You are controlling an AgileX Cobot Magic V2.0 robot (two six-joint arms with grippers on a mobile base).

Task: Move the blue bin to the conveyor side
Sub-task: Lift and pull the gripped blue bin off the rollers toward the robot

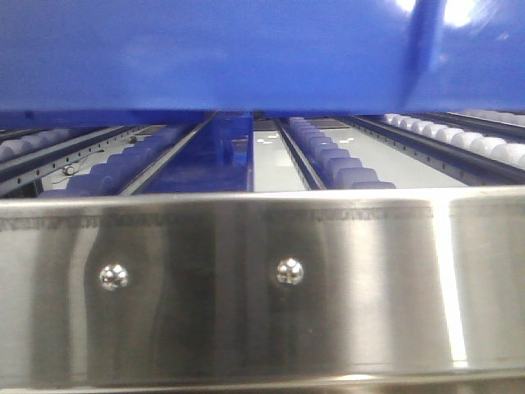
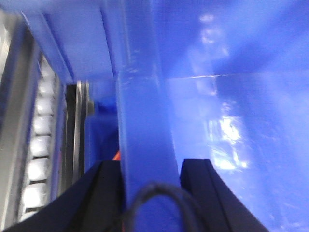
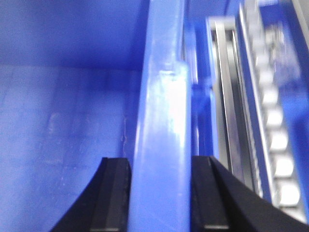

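The carry is in hand. The blue bin [image 1: 246, 49] fills the top of the front view, its underside apparently just above the white rollers [image 1: 344, 164], though from this low angle I cannot be sure it is fully off them.

The left claw [image 2: 150, 176] is pinching the thick top rim on one side, one dark finger on each face of the wall. The right claw [image 3: 161, 174] pinches the opposite rim the same way.

The conveyor side is in all three views, so the next move calls for a level, matched sweep of both arms towards it, keeping the bin from twisting.

The steel rail [image 1: 246, 287] with its domed bolts [image 1: 289, 271] stands just in front of and below the bin. That edge needs clearing, and there is little spare room above the rollers.
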